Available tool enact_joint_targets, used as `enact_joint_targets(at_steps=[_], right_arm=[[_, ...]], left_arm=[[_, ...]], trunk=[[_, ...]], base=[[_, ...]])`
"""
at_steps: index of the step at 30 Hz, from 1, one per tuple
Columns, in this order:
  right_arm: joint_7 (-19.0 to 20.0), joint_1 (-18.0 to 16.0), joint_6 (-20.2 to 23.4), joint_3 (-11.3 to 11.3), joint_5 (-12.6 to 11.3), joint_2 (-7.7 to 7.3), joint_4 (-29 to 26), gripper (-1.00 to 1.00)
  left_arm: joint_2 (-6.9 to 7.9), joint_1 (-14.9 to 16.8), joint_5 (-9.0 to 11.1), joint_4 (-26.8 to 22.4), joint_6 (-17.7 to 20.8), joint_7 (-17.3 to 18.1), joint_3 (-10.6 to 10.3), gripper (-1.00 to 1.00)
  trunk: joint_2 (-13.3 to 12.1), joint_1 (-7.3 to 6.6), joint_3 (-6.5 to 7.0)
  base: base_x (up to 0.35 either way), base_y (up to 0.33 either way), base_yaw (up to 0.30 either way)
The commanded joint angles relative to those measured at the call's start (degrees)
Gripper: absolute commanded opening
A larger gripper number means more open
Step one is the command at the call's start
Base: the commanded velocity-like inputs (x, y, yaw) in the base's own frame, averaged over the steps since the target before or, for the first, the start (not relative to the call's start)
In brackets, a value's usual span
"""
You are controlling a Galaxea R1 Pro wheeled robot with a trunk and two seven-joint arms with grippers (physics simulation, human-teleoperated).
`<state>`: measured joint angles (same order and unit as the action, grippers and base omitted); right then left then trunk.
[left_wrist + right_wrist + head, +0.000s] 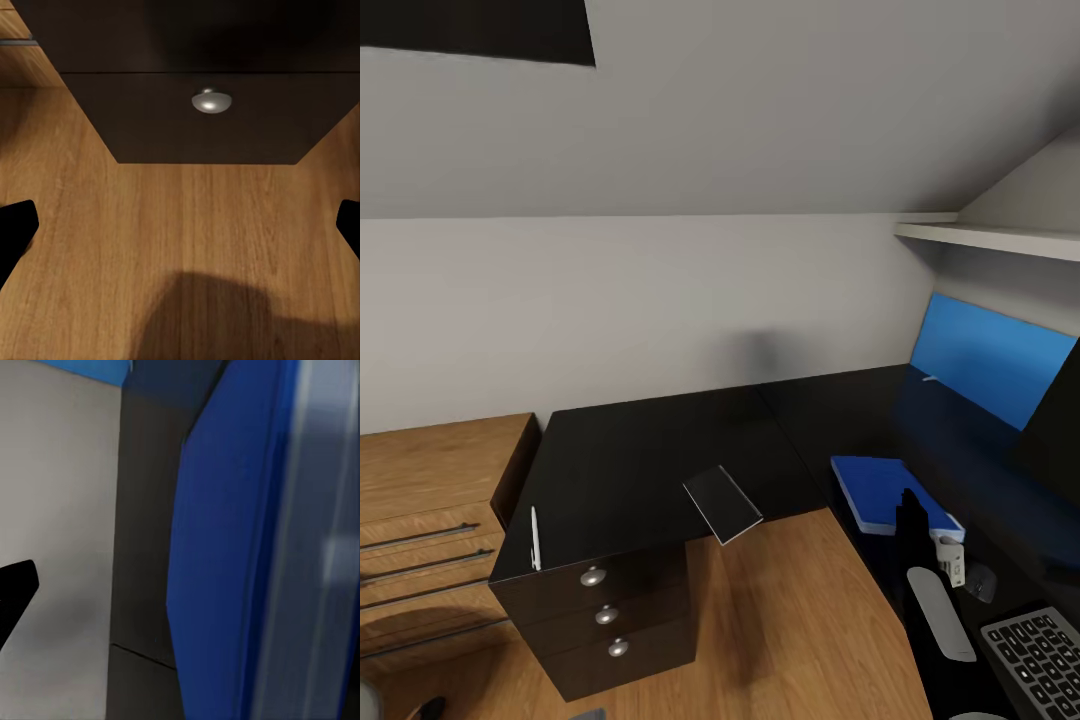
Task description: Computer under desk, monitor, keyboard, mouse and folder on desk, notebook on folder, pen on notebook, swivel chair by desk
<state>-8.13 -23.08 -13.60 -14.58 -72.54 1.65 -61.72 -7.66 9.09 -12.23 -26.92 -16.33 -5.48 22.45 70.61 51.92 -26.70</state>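
The glossy black L-shaped desk (640,450) fills the middle of the head view. A white pen (535,537) lies by its left edge. The notebook (722,503), a thin dark grey rectangle, overhangs the inner corner. On the right wing lies the blue folder (880,490), with the mouse (982,581), keyboard (1040,655) and black monitor (1055,420) nearer me. My right gripper (912,515) is open at the folder's near edge, and the folder (225,555) is close in the right wrist view. The left gripper (180,225) is open over the floor. The swivel chair and computer are out of view.
The desk's drawer unit (600,610) with round silver knobs (211,100) stands under the left wing. A light-wood cabinet (430,520) adjoins it on the left. A blue panel (990,360) leans on the wall under a white shelf (1000,238). Wood floor (800,620) lies in the desk's nook.
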Motion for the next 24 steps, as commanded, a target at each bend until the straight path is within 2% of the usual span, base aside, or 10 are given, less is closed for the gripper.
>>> enact_joint_targets(at_steps=[1,10,16,24], right_arm=[[-0.1,0.0,-0.2,0.0,-0.5,0.02,-0.1,1.0],[0.0,0.0,-0.2,0.0,-0.5,0.01,-0.1,1.0],[0.0,0.0,-0.2,0.0,-0.5,0.02,-0.1,1.0],[0.0,0.0,-0.2,0.1,-0.5,0.02,-0.3,1.0]], left_arm=[[-0.06,0.0,-0.6,0.0,-0.2,-0.1,0.3,1.0],[-0.07,0.0,-0.6,0.0,-0.2,-0.1,0.3,1.0],[-0.03,0.0,-0.6,0.0,-0.2,-0.1,0.3,1.0],[-0.07,0.0,-0.6,0.1,-0.2,-0.2,0.3,1.0]], trunk=[[0.0,0.0,-0.06],[0.0,0.0,-0.06],[0.0,0.0,-0.06],[0.0,0.0,-0.06]], base=[[0.0,0.0,0.0],[-0.001,-0.001,0.0],[-0.134,-0.119,0.0],[-0.014,-0.014,0.0]])
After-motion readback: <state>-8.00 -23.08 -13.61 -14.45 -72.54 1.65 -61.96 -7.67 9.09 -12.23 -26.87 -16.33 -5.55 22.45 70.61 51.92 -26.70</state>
